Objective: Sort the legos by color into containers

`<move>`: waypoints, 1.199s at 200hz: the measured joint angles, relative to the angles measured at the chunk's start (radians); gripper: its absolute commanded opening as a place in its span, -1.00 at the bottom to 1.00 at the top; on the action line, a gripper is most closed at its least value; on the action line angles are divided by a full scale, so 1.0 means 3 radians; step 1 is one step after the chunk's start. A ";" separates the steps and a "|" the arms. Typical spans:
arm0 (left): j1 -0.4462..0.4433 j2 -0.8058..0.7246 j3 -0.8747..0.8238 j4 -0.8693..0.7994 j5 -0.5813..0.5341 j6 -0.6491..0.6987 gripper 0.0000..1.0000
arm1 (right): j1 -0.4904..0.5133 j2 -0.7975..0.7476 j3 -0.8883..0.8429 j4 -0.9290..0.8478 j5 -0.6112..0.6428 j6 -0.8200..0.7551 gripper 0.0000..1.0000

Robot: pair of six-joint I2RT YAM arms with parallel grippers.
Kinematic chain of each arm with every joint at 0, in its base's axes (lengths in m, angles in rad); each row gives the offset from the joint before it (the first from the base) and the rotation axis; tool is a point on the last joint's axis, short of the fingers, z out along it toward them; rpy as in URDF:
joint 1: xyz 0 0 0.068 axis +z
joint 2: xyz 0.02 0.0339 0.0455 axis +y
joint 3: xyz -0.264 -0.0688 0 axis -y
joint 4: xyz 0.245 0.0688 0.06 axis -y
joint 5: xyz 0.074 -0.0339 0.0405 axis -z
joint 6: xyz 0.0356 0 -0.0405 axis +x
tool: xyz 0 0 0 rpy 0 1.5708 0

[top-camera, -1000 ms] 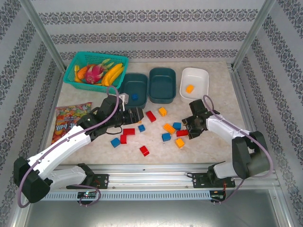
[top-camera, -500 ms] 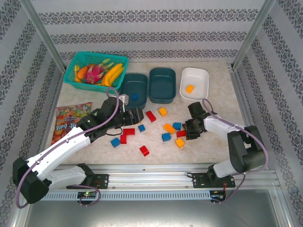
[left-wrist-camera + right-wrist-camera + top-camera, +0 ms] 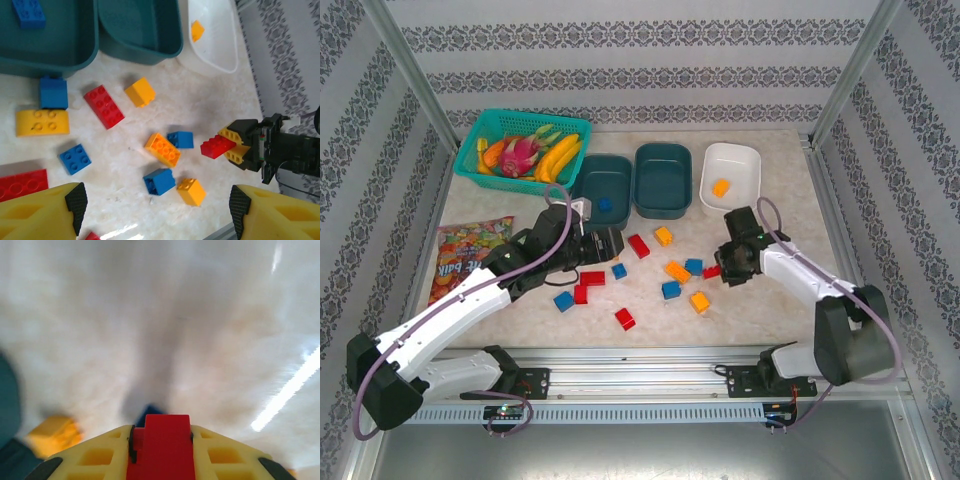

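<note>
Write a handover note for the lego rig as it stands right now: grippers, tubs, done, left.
Right gripper: shut on a red brick, right of the scattered pile.
Left gripper: open, holding nothing, over the loose bricks in front of the left teal tub.
Done: one blue brick in the left teal tub, one orange brick in the white tub.
Middle teal tub: no bricks in it, so probably meant for red.
Left: bin the red brick, then sort the red, blue and orange loose bricks off the table.

Overhead and close left-wrist views share legos (image 3: 670, 290)
</note>
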 measured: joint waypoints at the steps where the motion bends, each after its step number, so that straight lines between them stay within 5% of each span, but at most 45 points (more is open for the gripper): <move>1: 0.0000 0.0008 0.0015 -0.0001 -0.0005 0.0004 0.65 | 0.0008 0.0000 0.0031 -0.0004 0.0003 -0.0027 -0.69; 41: 0.0187 0.0299 0.0502 0.0015 0.0041 -0.0001 0.66 | 0.0282 0.0431 0.1005 0.0057 0.0122 -0.0772 -0.68; 89: 0.0690 0.0741 0.0768 0.0062 0.0264 -0.0051 0.66 | 0.0340 0.1727 0.2255 0.0118 -0.0081 -0.1456 -0.67; 171: 0.0985 0.0982 0.0977 0.0090 0.0444 -0.0074 0.66 | 0.0251 0.3441 0.4031 -0.0242 -0.0327 -0.1714 -0.62; 240: 0.0985 0.0891 0.0951 0.0042 0.0401 -0.0075 0.66 | 0.0221 0.3819 0.4571 -0.0614 -0.0340 -0.1732 0.02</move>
